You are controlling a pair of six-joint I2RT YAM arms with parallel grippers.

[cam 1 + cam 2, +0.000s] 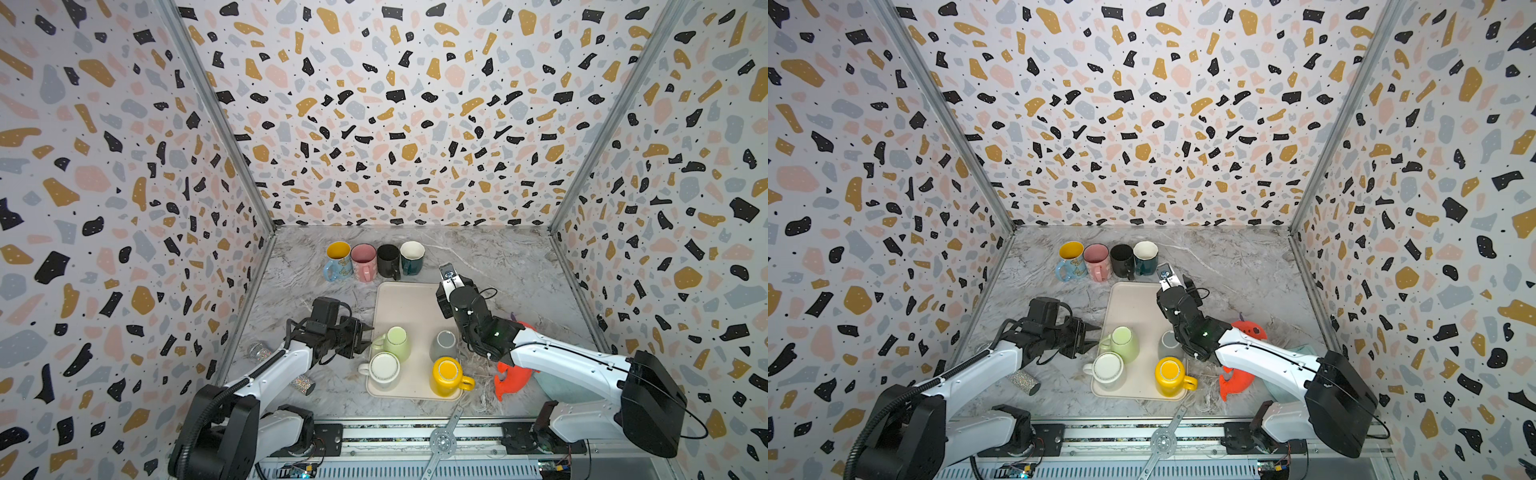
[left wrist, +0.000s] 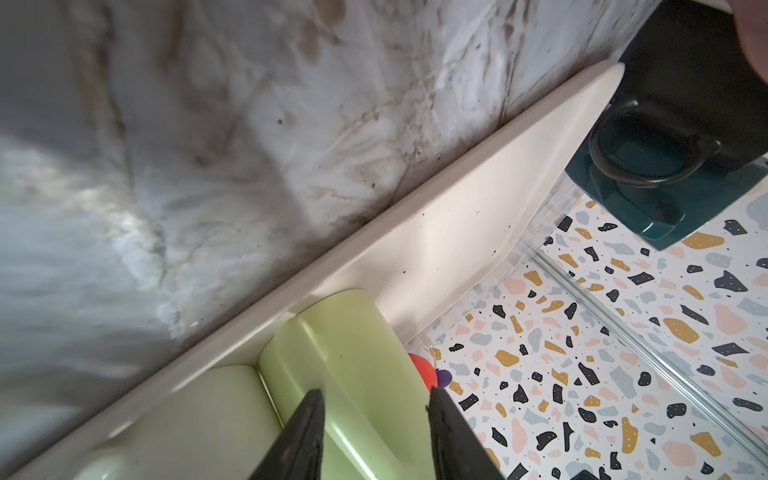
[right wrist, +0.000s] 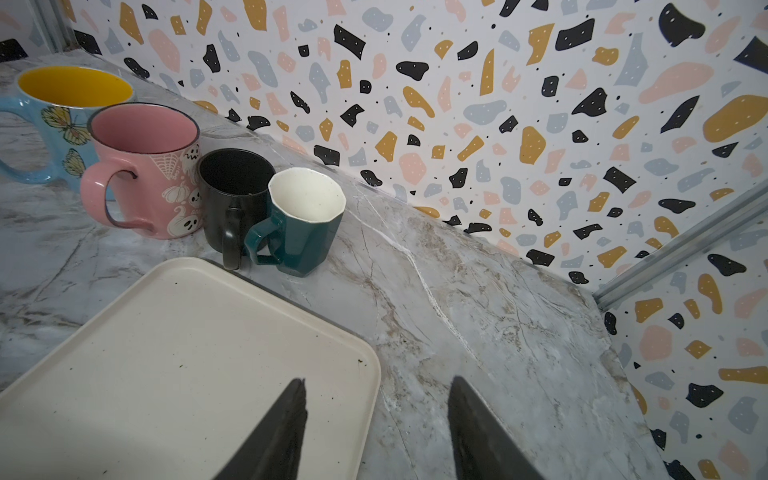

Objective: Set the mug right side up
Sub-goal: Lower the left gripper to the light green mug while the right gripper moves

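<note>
A light green mug (image 1: 395, 343) (image 1: 1125, 343) stands upside down on the cream tray (image 1: 407, 307), at its left side. My left gripper (image 1: 368, 332) (image 1: 1094, 334) slants down at the mug's left. In the left wrist view its open jaws (image 2: 372, 395) straddle the mug's handle ridge (image 2: 332, 374) with a gap on both sides. A white mug (image 1: 384, 368), a grey mug (image 1: 444, 343) and a yellow mug (image 1: 449, 376) also sit bottom up on the tray. My right gripper (image 1: 446, 270) (image 3: 376, 384) hovers open and empty over the tray's far right corner (image 3: 357, 353).
A row of upright mugs lines the back: blue with yellow inside (image 1: 338, 259), pink (image 1: 363, 262), black (image 1: 388, 259), teal (image 1: 411, 257). An orange toy (image 1: 513, 378) lies right of the tray under my right arm. Glittery cylinders (image 1: 303, 384) lie at the left.
</note>
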